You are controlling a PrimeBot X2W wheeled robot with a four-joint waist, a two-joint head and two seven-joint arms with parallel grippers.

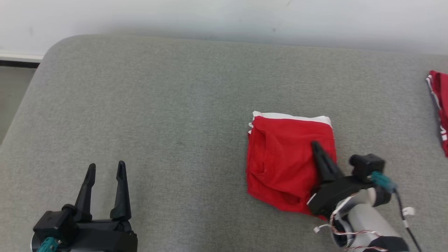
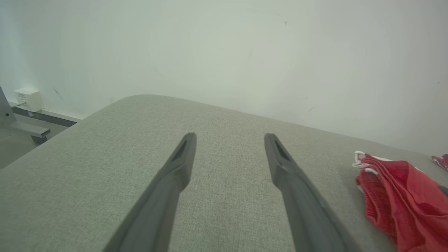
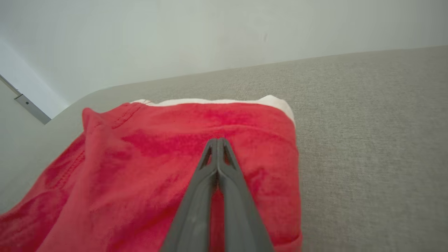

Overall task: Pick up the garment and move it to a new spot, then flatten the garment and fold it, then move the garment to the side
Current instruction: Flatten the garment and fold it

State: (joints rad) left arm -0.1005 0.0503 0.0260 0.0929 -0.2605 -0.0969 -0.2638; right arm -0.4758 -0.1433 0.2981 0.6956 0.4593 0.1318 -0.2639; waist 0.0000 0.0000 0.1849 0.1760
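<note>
Head view: right gripper (image 1: 315, 145) fingers together over the red garment (image 1: 280, 157); left gripper (image 1: 106, 164) fingers apart.

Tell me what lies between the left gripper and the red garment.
Nothing: in the head view, bare grey cushion stretches from the left gripper to the garment.

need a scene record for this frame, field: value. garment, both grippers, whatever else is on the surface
surface: grey padded top, white wall behind
garment: red with white trim, folded into a rough square, lying right of centre
right gripper: shut, tips over the garment's right half; no cloth seen pinched between them
left gripper: open, over bare surface at lower left, apart from the garment
other: second red cloth at the far right edge, partly cut off
stage: fold looks done; move to the side not yet done
</note>
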